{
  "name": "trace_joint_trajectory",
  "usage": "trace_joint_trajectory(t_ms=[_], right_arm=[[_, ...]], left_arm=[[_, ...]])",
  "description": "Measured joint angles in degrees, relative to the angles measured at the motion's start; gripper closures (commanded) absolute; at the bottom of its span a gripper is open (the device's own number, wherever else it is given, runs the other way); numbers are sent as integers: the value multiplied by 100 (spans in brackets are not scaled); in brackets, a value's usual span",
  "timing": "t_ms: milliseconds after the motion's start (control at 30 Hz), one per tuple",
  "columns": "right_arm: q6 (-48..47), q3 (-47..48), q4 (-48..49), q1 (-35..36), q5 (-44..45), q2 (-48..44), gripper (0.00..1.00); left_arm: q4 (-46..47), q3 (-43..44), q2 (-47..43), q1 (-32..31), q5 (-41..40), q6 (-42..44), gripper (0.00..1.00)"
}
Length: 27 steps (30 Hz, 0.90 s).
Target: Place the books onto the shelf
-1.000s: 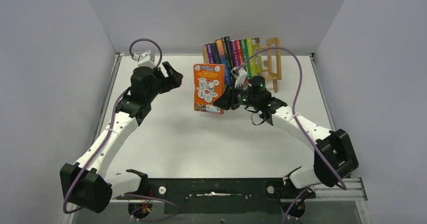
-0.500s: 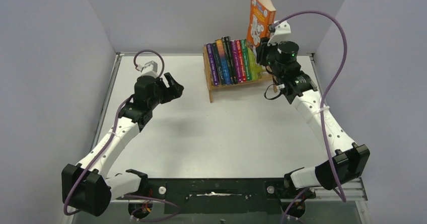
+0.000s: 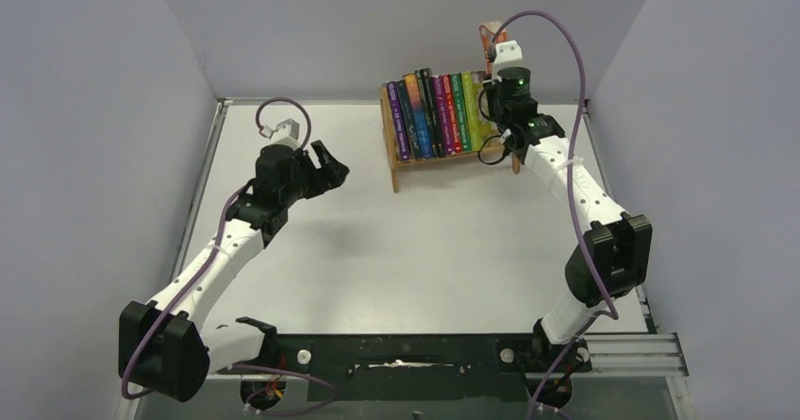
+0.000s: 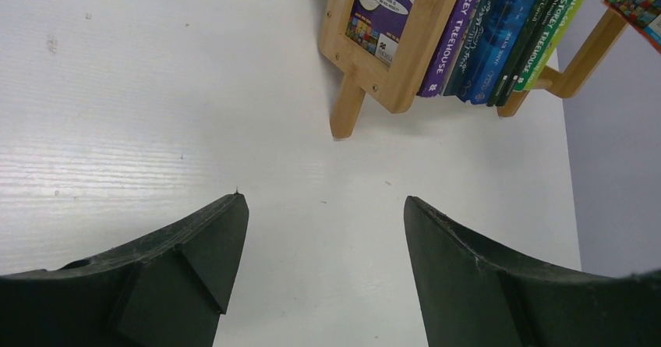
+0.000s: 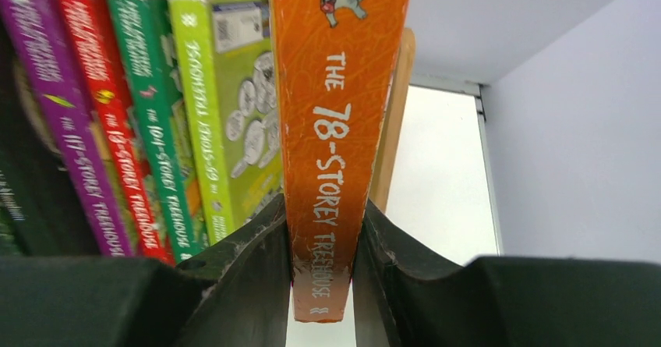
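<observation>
Several books (image 3: 436, 116) stand spine-out in the light-wood shelf (image 3: 391, 152) at the back of the table. My right gripper (image 5: 321, 230) is shut on the spine of an orange book (image 5: 339, 129), held upright between the lime-green book (image 5: 226, 105) and the shelf's right end frame (image 5: 392, 129). From above, only the orange book's top (image 3: 488, 35) shows over the right gripper (image 3: 495, 66). My left gripper (image 3: 332, 160) hangs open and empty left of the shelf; in its own view the left gripper (image 4: 321, 207) faces the shelf's left frame (image 4: 374, 66) and purple spine (image 4: 456, 35).
Grey walls close in the table on three sides, and the shelf stands close to the back wall. The right wall (image 5: 577, 129) is near the shelf's right end. Bare white table (image 3: 396, 241) lies between the arms.
My right arm has lowered the orange book from high above the shelf down to the right end of the row. The left gripper has barely shifted.
</observation>
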Motion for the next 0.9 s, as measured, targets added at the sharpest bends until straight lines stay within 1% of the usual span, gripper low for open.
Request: trace_joint_trajectory(t_ms=[167,467,733,900], right_arm=[[-4,42,-197,-125,151,184,100],[24,319,-229,-144,236,717,100],[199,562,-330,-133,-111,1423,100],[337,562,-485,-138,-560,1532,100]], left_arm=[[57,-13,4,0,37,-22,27],[92,-13,50,0,42,-24,27],[79,-20,52,2,35,-22,27],[72,-46,52,9,35,-22,27]])
